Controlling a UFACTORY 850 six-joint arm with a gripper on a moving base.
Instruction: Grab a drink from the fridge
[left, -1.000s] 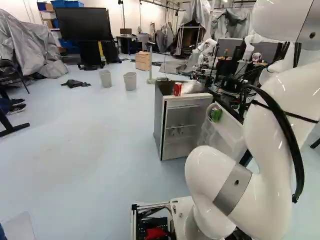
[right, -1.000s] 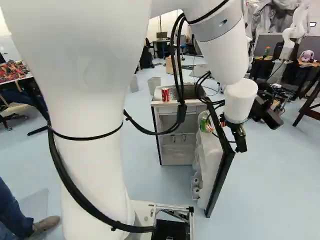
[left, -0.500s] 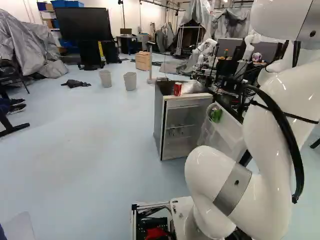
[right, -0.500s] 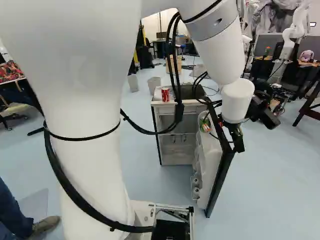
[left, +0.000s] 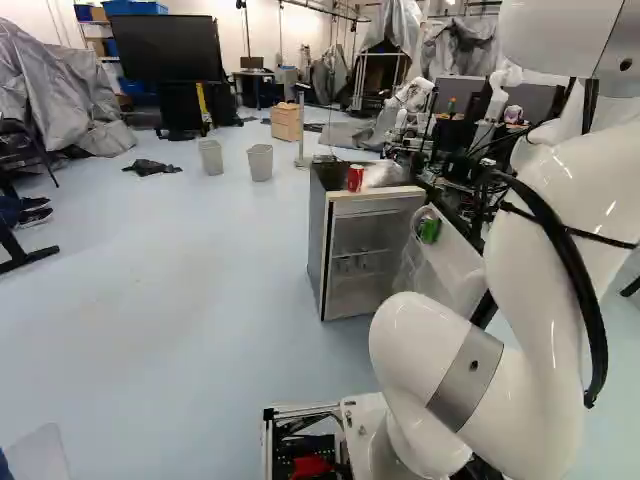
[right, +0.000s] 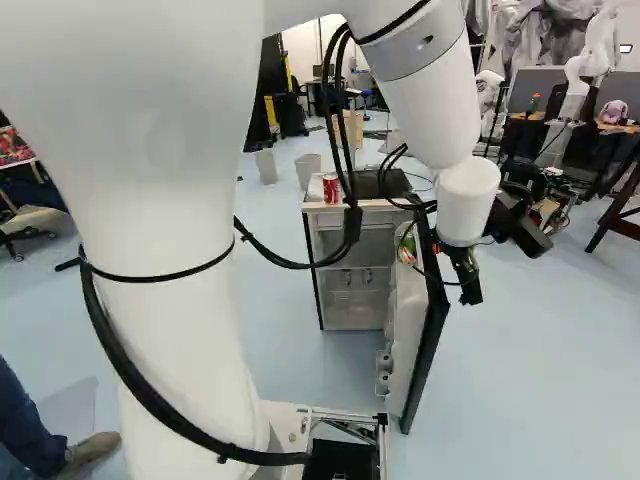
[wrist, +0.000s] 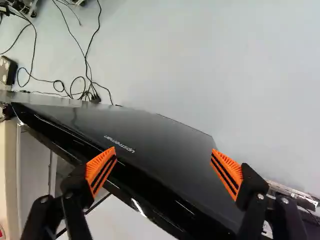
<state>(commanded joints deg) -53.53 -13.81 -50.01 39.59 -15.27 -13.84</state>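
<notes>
- Gripper: fingers spread wide apart, gripping nothing.
- Fridge door: swung open; black outer face beside the gripper. Contact cannot be confirmed.
- Green can: seated in the door's upper rack.
- Red can: upright on top of the fridge, near its front edge.

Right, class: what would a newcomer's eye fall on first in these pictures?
Probably the huge white arm, filling much of the right base view's left side. Next, the small fridge ahead of it, its black door open and a red can on top. In the wrist view, bright orange-padded fingers stand wide apart.
</notes>
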